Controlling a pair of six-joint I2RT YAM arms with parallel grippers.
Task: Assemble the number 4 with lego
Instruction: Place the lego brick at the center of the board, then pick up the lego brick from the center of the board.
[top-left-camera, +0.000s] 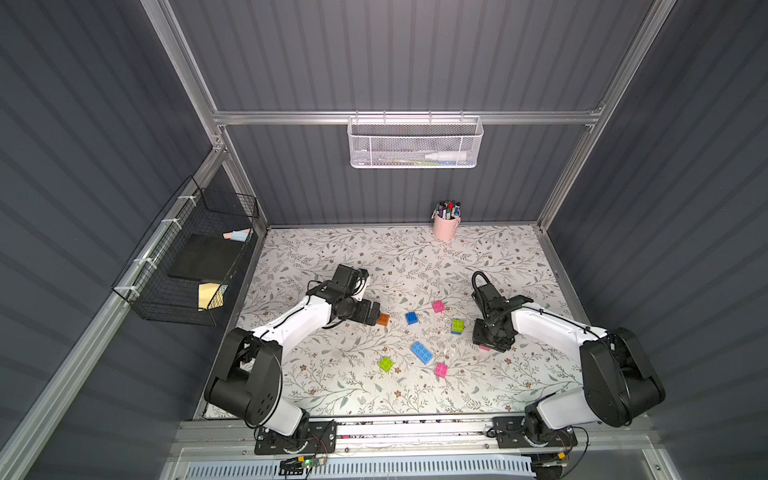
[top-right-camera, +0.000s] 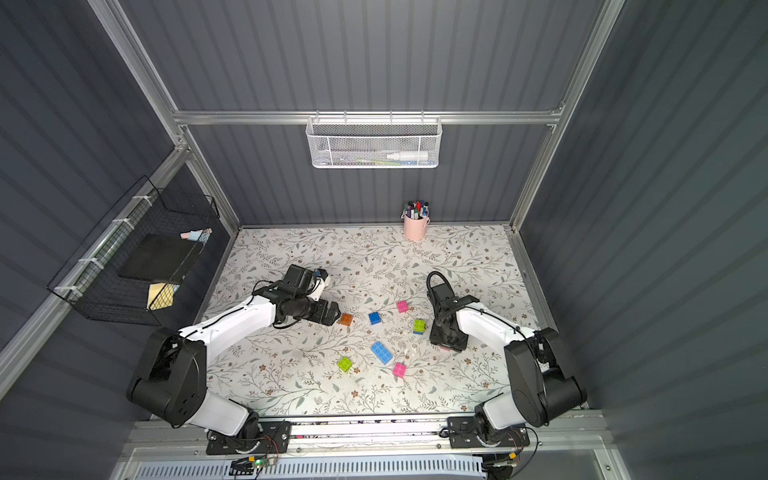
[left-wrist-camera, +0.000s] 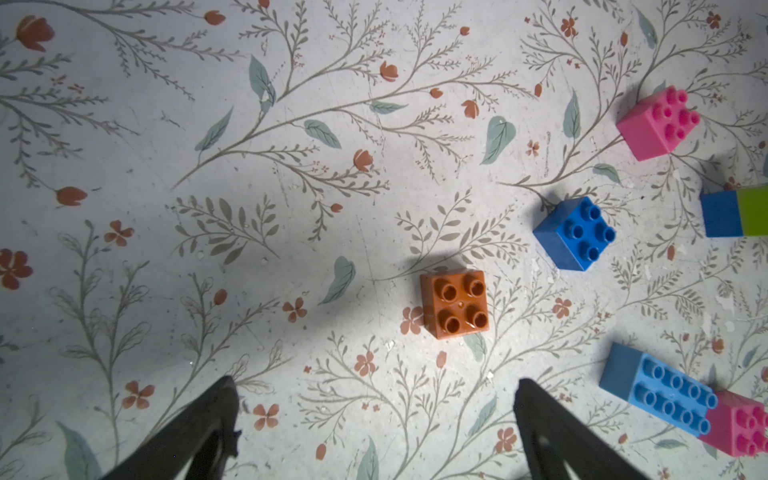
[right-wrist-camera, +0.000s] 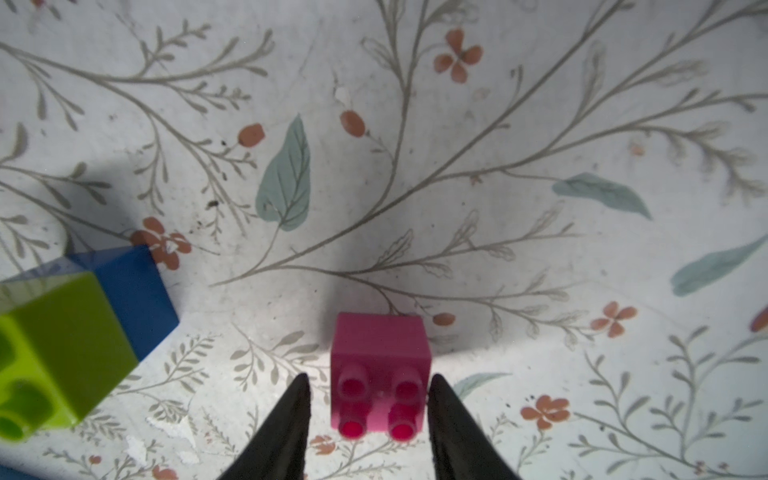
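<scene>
The right gripper (right-wrist-camera: 369, 376) stands partly open around a pink brick (right-wrist-camera: 380, 353) on the tabletop (right-wrist-camera: 540, 166), with a small gap at one finger. The left gripper (left-wrist-camera: 376, 382) is spread wide and empty, near an orange brick (left-wrist-camera: 454, 303). The other lego (top-left-camera: 422, 352) lies scattered between the arms.

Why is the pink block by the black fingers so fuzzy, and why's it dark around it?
Right wrist view: the pink brick sits very near the lens, so its studs blur; a shadow darkens the tabletop just behind it. Left wrist view: the orange brick is sharp, with a shadow beside it.
</scene>
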